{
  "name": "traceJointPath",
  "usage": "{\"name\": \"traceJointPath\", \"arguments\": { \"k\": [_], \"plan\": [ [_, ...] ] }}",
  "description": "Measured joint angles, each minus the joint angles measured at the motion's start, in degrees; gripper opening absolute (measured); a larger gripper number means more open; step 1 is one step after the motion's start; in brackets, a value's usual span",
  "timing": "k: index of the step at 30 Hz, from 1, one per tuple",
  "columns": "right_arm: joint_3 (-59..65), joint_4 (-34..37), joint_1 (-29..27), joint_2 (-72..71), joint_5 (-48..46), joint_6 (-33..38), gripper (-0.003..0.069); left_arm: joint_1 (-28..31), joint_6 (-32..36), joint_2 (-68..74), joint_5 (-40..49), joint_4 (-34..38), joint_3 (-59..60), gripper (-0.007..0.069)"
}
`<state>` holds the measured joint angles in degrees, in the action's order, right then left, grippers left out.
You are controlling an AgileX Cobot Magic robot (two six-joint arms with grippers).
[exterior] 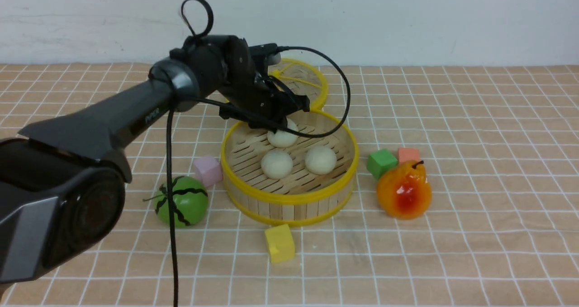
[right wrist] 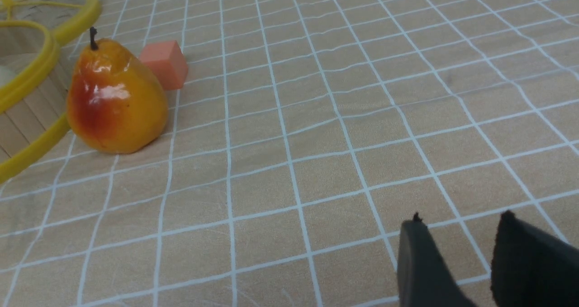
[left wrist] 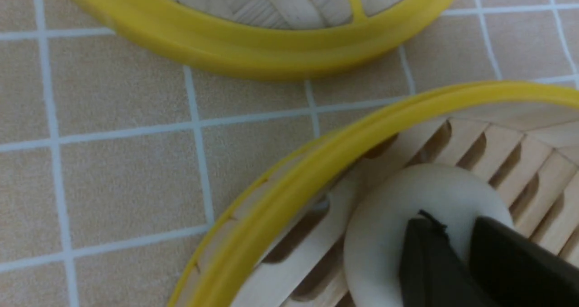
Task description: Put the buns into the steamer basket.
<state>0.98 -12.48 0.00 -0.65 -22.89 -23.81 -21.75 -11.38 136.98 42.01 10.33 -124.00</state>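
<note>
The steamer basket [exterior: 289, 197] stands mid-table, and its yellow rim shows in the left wrist view [left wrist: 316, 162]. Three cream-white buns are inside it: one front left [exterior: 277, 164], one front right [exterior: 320, 159], one at the back [exterior: 285, 139]. My left gripper [exterior: 280, 125] reaches down into the basket onto the back bun [left wrist: 407, 189]. Its jaws [left wrist: 452, 221] are close together, opening at the bun's top, and the bun rests on the slats. My right gripper [right wrist: 461, 219] hovers low over bare tablecloth, jaws apart and empty. It is out of the front view.
The woven lid [exterior: 312, 78] lies flat behind the basket. A watermelon toy [exterior: 182, 201] and pink cube [exterior: 208, 170] sit left of the basket, and a yellow cube [exterior: 279, 243] in front. A green cube [exterior: 381, 162], orange cube [exterior: 409, 154] and pear [exterior: 404, 190] sit right.
</note>
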Motion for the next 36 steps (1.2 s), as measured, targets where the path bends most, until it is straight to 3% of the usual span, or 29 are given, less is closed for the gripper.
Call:
{"name": "traceJointPath", "arguments": {
  "k": [8,14,18,27,30,32,33,36],
  "plan": [
    [0.00,0.00,0.00,0.00,0.00,0.00,0.0241,0.00,-0.40,-3.78,8.09,-0.93,0.05,0.0379],
    [0.00,0.00,0.00,0.00,0.00,0.00,0.0241,0.00,-0.19,-16.11,21.16,-4.48,0.10,0.0395],
    [0.00,0.00,0.00,0.00,0.00,-0.05,0.0241,0.11,1.54,-28.16,26.68,-5.00,0.10,0.0346],
    [0.00,0.00,0.00,0.00,0.00,-0.05,0.0241,0.18,2.12,-52.16,28.80,-5.38,3.67,0.0099],
    [0.00,0.00,0.00,0.00,0.00,-0.05,0.0241,0.18,2.12,-61.18,28.80,-6.20,14.18,0.0003],
    [0.00,0.00,0.00,0.00,0.00,-0.05,0.0241,0.18,2.06,-64.36,28.80,-6.60,18.46,-0.0013],
    [0.00,0.00,0.00,0.00,0.00,-0.05,0.0241,0.18,1.31,-69.78,27.93,-7.04,28.05,-0.0013],
    [0.00,0.00,0.00,0.00,0.00,-0.05,0.0241,0.18,-0.58,-77.82,23.77,-7.37,41.15,-0.0013]
  ]
}}
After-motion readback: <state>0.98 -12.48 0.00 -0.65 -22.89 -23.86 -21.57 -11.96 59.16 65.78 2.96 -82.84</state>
